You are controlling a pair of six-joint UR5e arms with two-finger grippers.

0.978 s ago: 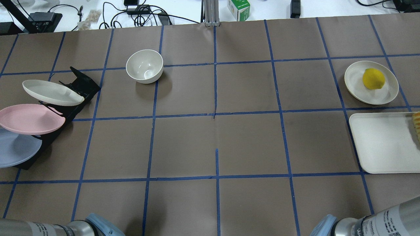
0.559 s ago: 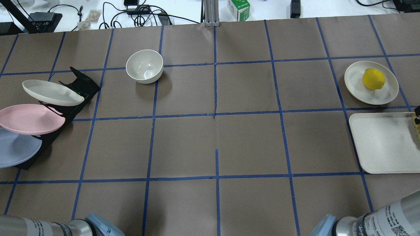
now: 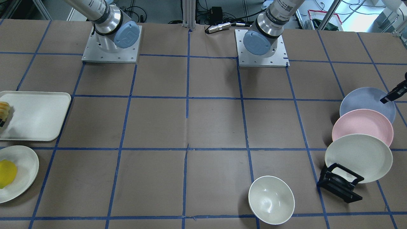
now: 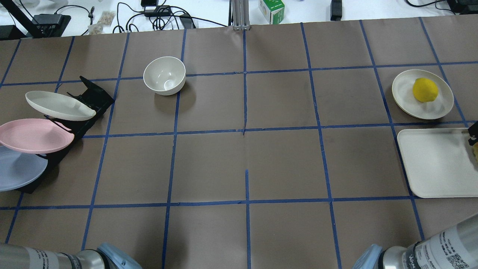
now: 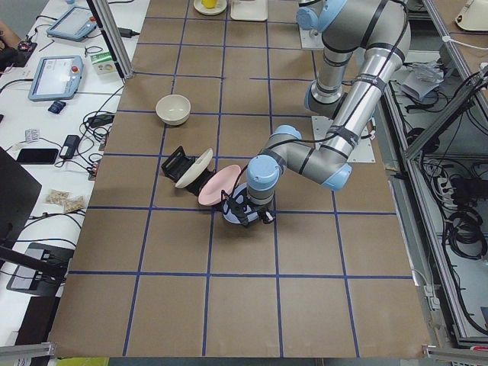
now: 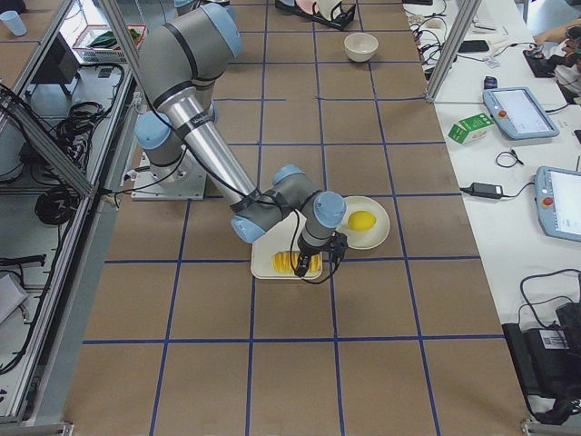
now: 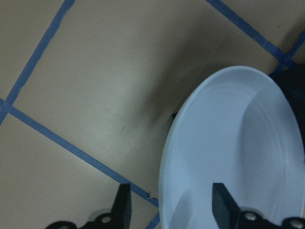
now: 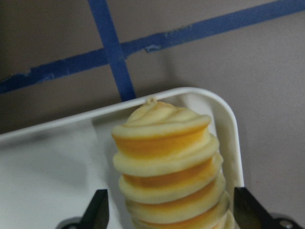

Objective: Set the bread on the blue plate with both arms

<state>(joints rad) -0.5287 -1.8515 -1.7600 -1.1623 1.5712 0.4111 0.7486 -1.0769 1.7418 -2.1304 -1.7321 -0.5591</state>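
R gripper point(image 8: 174, 206) newly over bread point(image 8: 164, 157), spread astride; long axis away from robot base point(image 3: 95, 58); L gripper point(image 7: 171, 208) spread

On the counter point(image 4: 283, 164), a white bowl point(image 4: 164, 76) sits at eleven o'clock, pink plate point(image 4: 35, 135) and cream plate point(image 4: 59, 105) racked at nine, lemon point(image 4: 425, 90) at two, tray point(image 4: 433, 164) at three.

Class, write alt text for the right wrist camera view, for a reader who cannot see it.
A ridged orange-and-cream bread lies in the corner of a white tray, seen close up between the two spread black fingers of the right gripper. Beyond the tray's rim is the brown table, marked with crossing blue tape.
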